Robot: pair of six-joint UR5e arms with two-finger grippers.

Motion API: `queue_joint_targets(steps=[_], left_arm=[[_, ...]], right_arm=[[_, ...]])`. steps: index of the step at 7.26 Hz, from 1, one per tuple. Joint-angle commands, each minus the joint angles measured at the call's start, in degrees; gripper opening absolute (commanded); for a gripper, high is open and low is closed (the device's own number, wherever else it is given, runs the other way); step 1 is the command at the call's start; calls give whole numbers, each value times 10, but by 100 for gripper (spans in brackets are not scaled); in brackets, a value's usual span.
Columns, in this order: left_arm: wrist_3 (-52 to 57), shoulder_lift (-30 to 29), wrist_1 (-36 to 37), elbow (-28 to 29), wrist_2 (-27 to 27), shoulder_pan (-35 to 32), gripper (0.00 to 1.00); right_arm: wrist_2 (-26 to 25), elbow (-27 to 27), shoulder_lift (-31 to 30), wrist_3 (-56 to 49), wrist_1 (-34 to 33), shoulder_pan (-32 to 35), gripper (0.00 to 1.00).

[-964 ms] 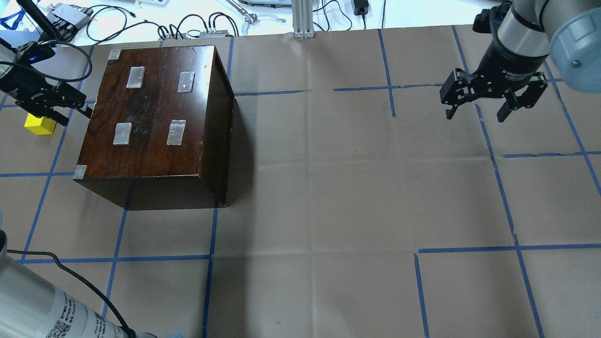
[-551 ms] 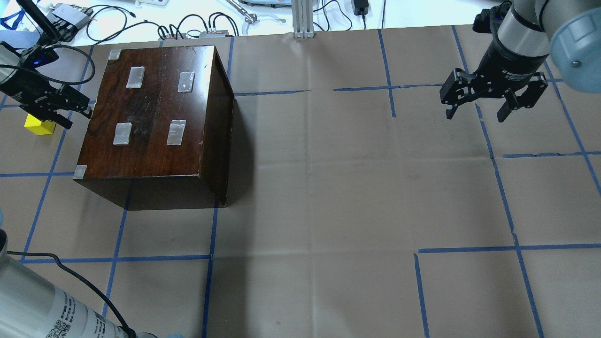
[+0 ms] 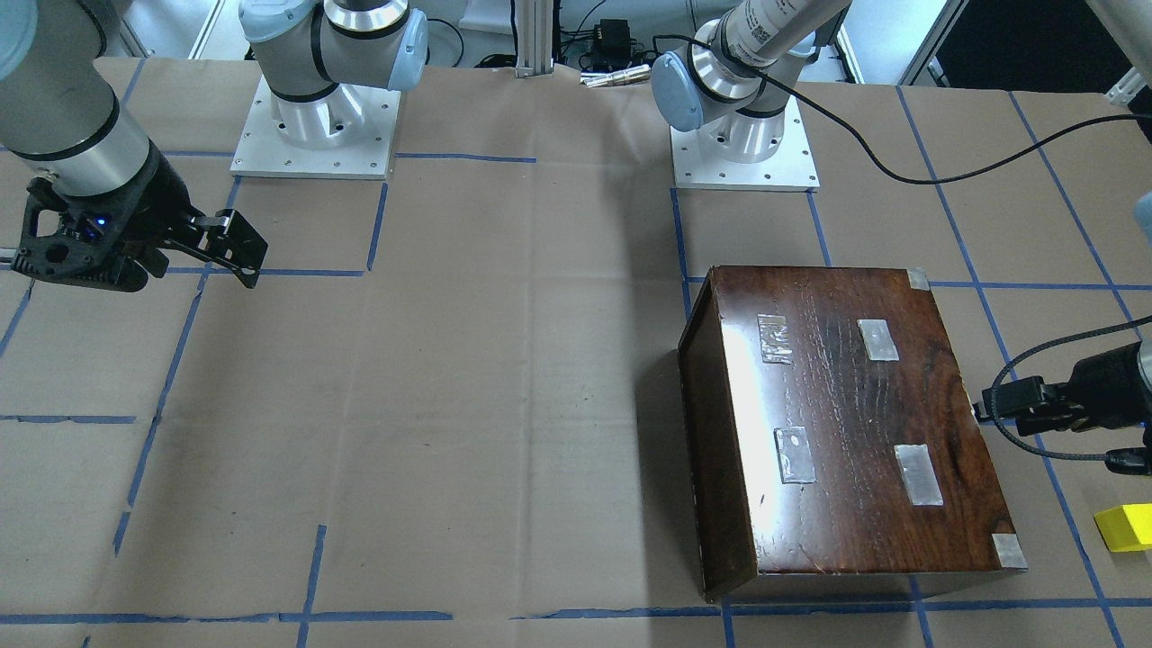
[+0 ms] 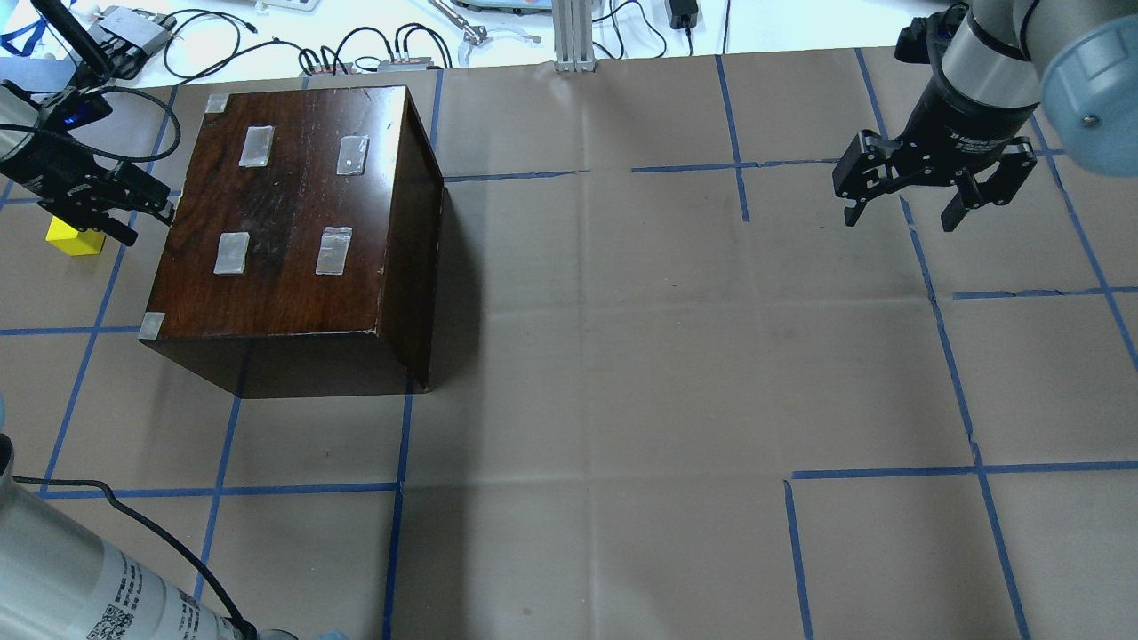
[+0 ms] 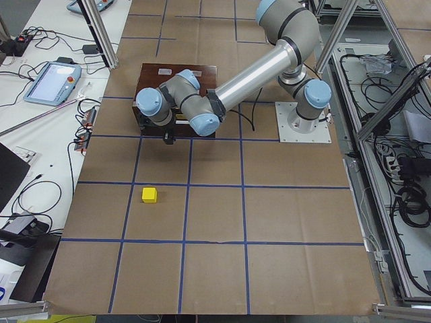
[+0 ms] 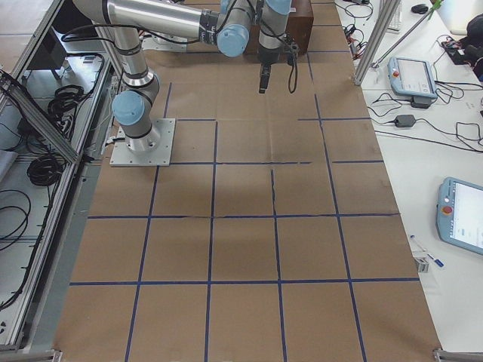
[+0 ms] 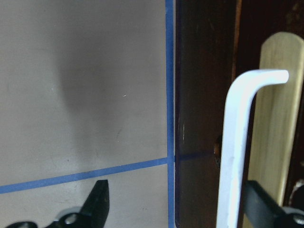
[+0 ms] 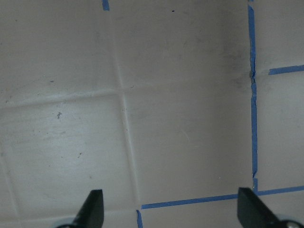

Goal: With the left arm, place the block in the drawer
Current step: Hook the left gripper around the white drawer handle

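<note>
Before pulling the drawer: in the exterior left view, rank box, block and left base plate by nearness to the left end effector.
1. Box, beside the left end effector.
2. Block, on open table, camera-side.
3. Left base plate, view's right.

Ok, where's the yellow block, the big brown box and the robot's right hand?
block (image 5: 149,194): left side view, on its top face.
box (image 4: 284,209): overhead view, on bare wood of its top.
right gripper (image 4: 900,220): overhead view, in the gap between its open fingers.
</note>
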Motion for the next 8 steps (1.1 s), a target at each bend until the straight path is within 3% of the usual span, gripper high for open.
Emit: queue_joint_targets(steps=[1, 5, 8], left_arm=[[0, -13, 0, 1, 1, 0, 99], [3, -9, 2, 7, 8, 1, 99], [5, -8, 10, 11, 58, 8, 97]], right_arm=[[0, 0, 0, 0, 0, 0, 100], [0, -1, 0, 0, 0, 0, 100], [0, -1, 1, 0, 0, 0, 100]])
